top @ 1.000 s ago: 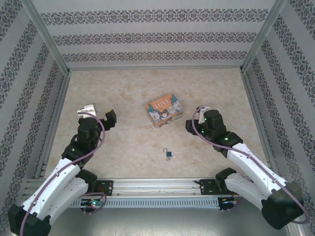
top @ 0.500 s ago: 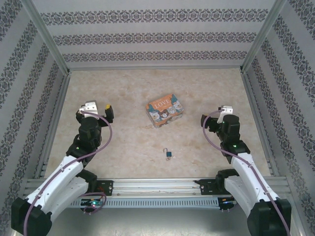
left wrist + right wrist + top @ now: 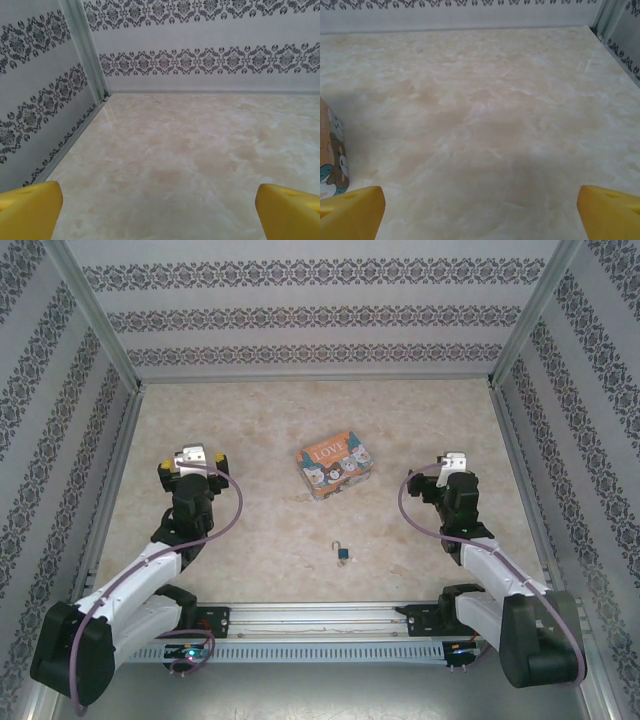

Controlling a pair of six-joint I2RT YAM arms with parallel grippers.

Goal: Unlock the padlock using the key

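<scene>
On the marbled tabletop [image 3: 300, 420] sits a boxy teal padlock [image 3: 343, 555].

padlock [image 3: 343, 554] | tiny, blue-teal body, thin silvery shackle loop | lies flat, shackle towards the far left, body towards the near edge | on the beige marbled table [image 3: 260, 530], near its front edge, well apart from the tin [image 3: 334, 467] | locked or open: cannot tell | key: too small to make out

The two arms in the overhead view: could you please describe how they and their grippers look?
Both the left arm and right arm have white link shells with black joints. A thin purple cable loops along each. The left gripper and right gripper are black, each topped by a white camera block, with yellow finger pads.
</scene>
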